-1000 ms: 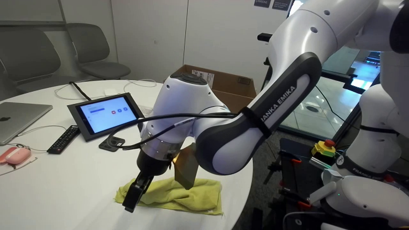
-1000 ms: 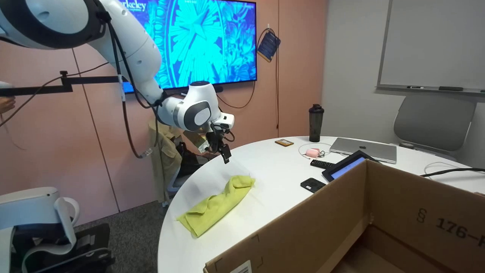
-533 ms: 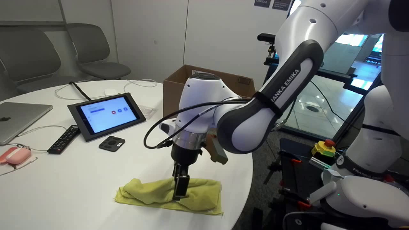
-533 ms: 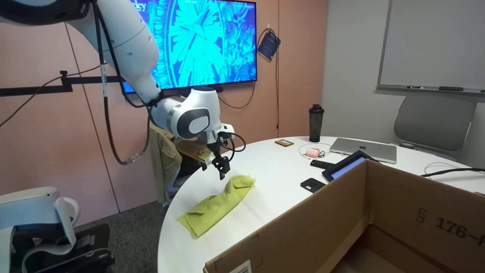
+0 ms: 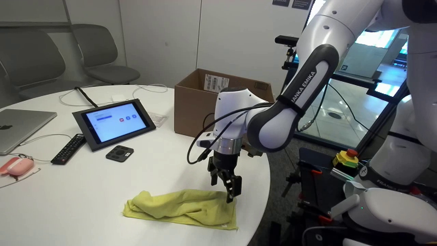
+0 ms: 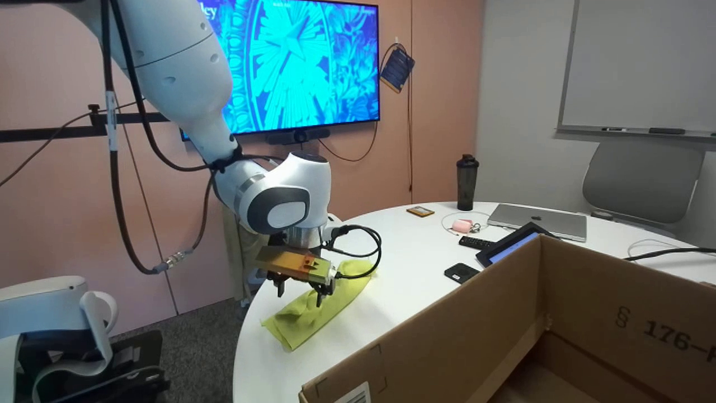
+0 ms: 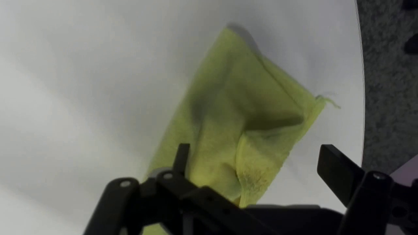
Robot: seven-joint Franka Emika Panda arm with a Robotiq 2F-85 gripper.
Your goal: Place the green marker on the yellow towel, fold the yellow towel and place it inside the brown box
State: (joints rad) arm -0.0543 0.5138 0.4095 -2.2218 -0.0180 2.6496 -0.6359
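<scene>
The end effector (image 5: 222, 192) is at a new end of the yellow towel (image 5: 181, 207), fingers spread wide.
A second ago it was near the towel's other end; now it has swung over to the end by the edge of the surface (image 5: 85, 193), and turned. It is holding nothing. In the wrist view one finger is over the towel and the other sticks out past its side (I can't tell if a tip touches). The towel hasn't moved: it lies in a long, lumpy, folded strip, outside the brown box (image 5: 192, 111). I can't see the green marker; my guess is it's tucked in the fold. So folding looks mostly done, and next it likely must pinch the towel and lift it into the box.
</scene>
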